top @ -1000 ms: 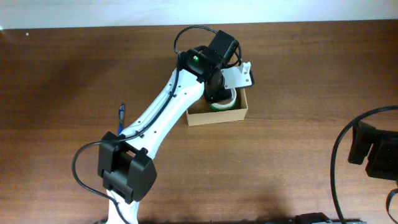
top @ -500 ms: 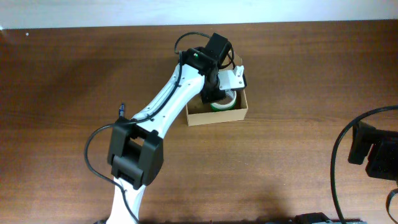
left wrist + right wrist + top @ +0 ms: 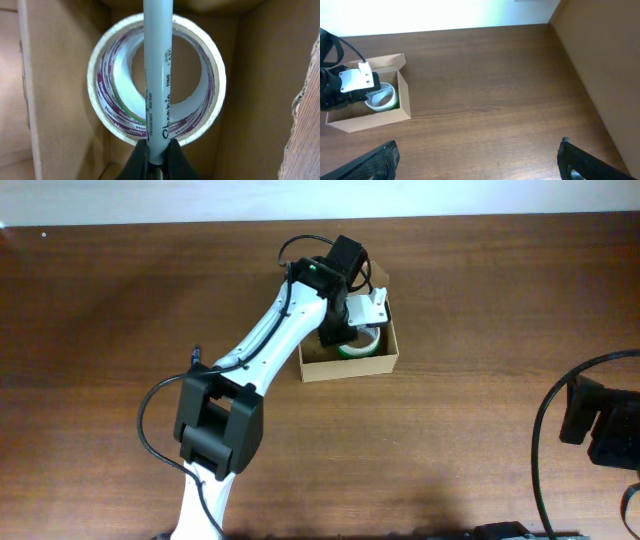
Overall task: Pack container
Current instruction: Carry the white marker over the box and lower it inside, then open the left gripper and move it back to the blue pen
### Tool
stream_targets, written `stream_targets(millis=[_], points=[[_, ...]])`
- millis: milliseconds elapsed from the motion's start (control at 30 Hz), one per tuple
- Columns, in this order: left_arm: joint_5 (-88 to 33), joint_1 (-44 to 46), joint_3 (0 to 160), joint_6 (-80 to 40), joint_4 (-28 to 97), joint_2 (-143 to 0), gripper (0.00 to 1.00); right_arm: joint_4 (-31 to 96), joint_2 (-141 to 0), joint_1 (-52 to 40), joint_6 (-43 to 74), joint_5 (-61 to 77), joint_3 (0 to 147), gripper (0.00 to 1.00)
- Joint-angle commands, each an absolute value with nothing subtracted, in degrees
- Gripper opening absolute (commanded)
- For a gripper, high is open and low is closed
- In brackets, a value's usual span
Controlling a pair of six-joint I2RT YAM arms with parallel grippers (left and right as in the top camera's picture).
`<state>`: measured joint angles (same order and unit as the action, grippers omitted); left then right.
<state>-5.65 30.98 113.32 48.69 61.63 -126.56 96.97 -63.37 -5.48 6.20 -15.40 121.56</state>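
The container (image 3: 350,366) is a small tan cardboard box, open, at the table's middle back. A tape roll (image 3: 362,346) with green and purple print stands inside it. My left gripper (image 3: 157,150) is down inside the box, shut on a grey permanent marker (image 3: 157,75). The marker points across the tape roll (image 3: 117,107), between the box walls (image 3: 60,90). From overhead, the left wrist (image 3: 345,315) hides the fingers. My right gripper (image 3: 477,150) is open and empty over bare table, far right of the container (image 3: 375,117).
A blue pen (image 3: 195,358) lies on the table left of the left arm. The right arm's gripper and cable (image 3: 600,425) sit at the right edge. A tan wall (image 3: 600,60) stands to the right in the right wrist view.
The left wrist has shifted a little left and lower into the box with the marker. The left elbow has swung right. The right arm has not moved.
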Motion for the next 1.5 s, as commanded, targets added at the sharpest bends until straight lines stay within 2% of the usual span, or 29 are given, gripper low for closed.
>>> stream_targets(millis=[0, 400, 433, 467, 533, 667, 900, 1167, 1233, 1367, 1467], points=[[-7.11, 30.59, 113.99, 49.8, 62.63, -128.62, 0.02, 97.32, -63.31, -6.04, 6.22, -15.27, 121.73, 0.99], [-7.75, 30.7, 113.99, 49.78, 66.57, -129.54, 0.03, 97.3, -63.33, -6.04, 6.22, -15.29, 121.73, 0.99], [-7.75, 30.68, 113.99, 49.78, 66.39, -129.54, 0.14, 97.3, -63.33, -6.02, 6.22, -15.27, 121.73, 0.99], [-7.73, 30.68, 113.99, 49.78, 66.15, -129.54, 0.29, 97.3, -63.33, -6.04, 6.22, -15.27, 121.73, 0.99], [-7.73, 30.7, 113.99, 49.78, 65.56, -129.54, 0.49, 97.3, -63.33, -6.02, 6.22, -15.27, 121.73, 0.99], [-7.73, 30.68, 115.31, 49.76, 65.12, -129.54, 0.63, 97.3, -63.37, -6.04, 6.22, -15.27, 121.73, 0.99], [-6.28, 30.68, 124.22, 47.97, 65.17, -129.54, 0.7, 97.32, -63.42, -6.02, 6.22, -15.27, 121.73, 0.99], [0.47, 30.28, 136.29, 46.74, 65.32, -129.54, 0.7, 97.3, -63.42, -6.02, 6.2, -15.29, 121.73, 0.99], [6.59, 29.5, 138.72, 44.88, 65.12, -129.54, 0.62, 97.32, -63.42, -6.02, 6.2, -15.53, 121.73, 0.99], [11.79, 26.5, 140.59, 36.75, 64.75, -129.54, 0.36, 97.32, -63.42, -6.02, 6.2, -15.7, 121.73, 0.99], [12.01, 22.72, 140.86, 24.69, 66.67, -129.54, 0.29, 97.32, -63.42, -6.04, 6.2, -15.7, 121.73, 0.99]])
